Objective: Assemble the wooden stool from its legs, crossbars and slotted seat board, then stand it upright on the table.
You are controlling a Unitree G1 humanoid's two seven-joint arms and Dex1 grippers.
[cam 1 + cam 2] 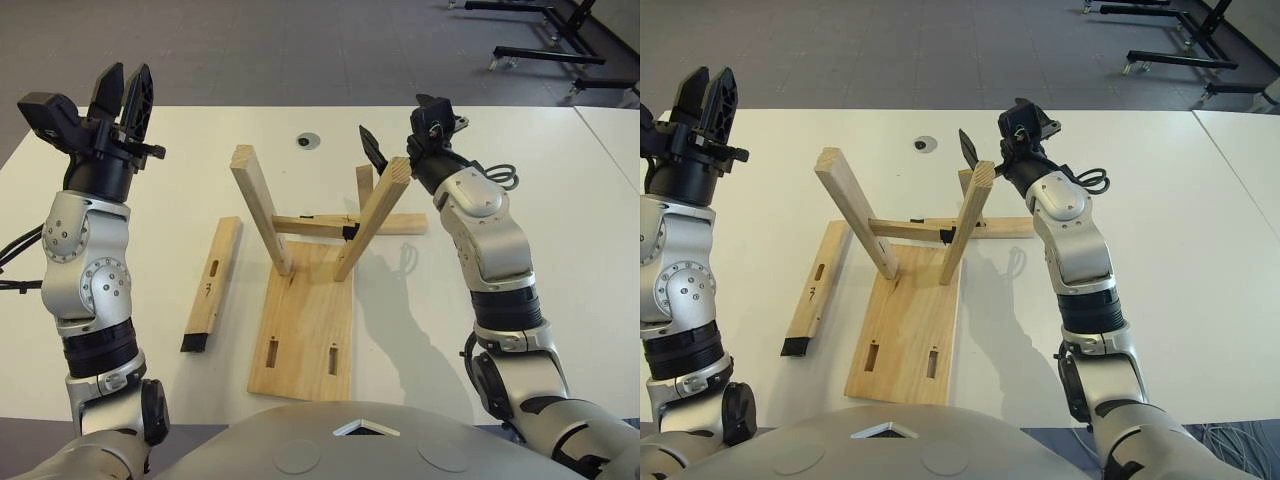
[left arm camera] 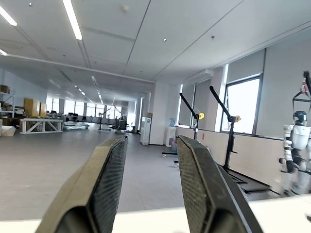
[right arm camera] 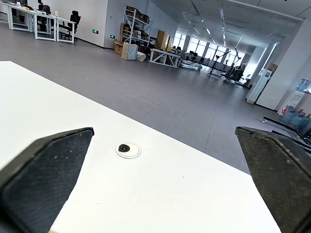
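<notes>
Seat board (image 1: 305,320) flat on table (image 1: 560,250) at lower centre, two legs (image 1: 262,210) leaning in its far slots, crossbar (image 1: 310,226) behind, loose leg (image 1: 212,285) lying left; right gripper (image 1: 403,128) spread wide beside the right-of-frame leg top (image 1: 390,175), left gripper (image 1: 125,80) upper left, slightly parted, empty; risk: a glancing finger likely topples the crossbar-joined legs.
</notes>
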